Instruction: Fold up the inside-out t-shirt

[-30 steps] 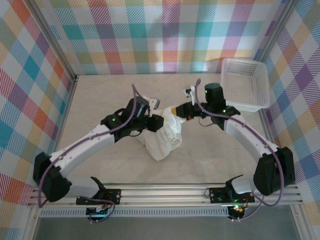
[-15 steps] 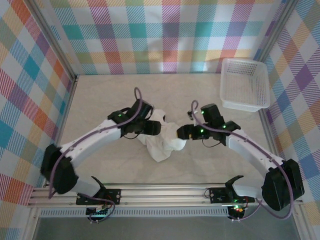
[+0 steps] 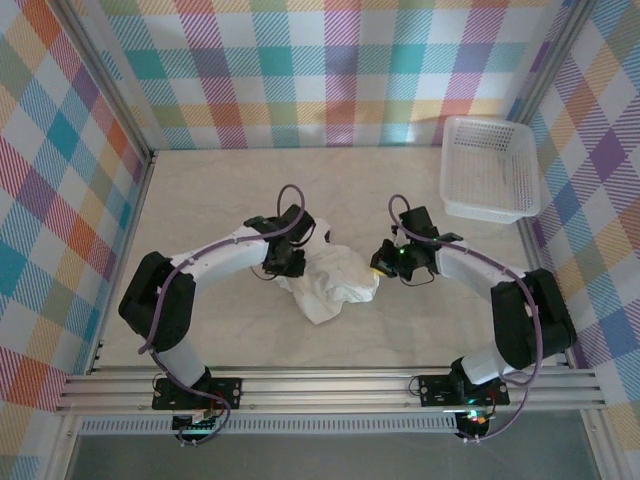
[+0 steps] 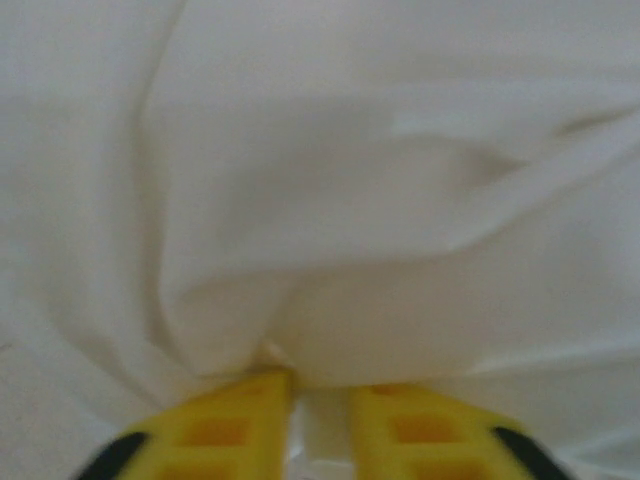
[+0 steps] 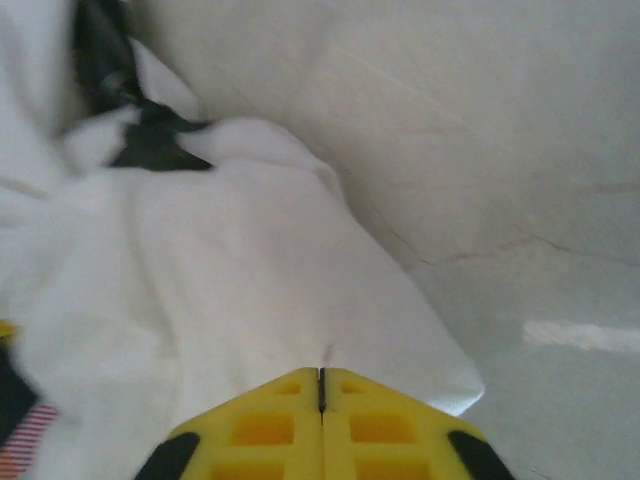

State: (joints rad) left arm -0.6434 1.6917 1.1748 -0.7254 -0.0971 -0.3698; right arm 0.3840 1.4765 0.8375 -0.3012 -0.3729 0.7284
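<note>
Inside-out t-shirt [image 3: 330, 285] sits bunched in a heap in the middle of the table [image 3: 430, 335], not spread at all, so I read this as the open-it-out step, early in the task. Left gripper [image 4: 320, 385] is at the heap's left edge, jaws narrow with a ridge of cloth pinched in the gap between them. Right gripper [image 5: 320, 372] is at the heap's right edge, jaws pressed flush together. I can't tell if it caught any cloth: the wrist view shows fabric just beyond the tips, none visibly between them. To do this well I'd confirm the right side has a real bite before pulling; if not, reopen and go deeper into a fold. Then lift both and draw apart evenly so the cloth tensions and drops flat, watching for slip on the left pinch. Keep the spread short of the white mesh basket [image 3: 488, 170] in the far right corner.
</note>
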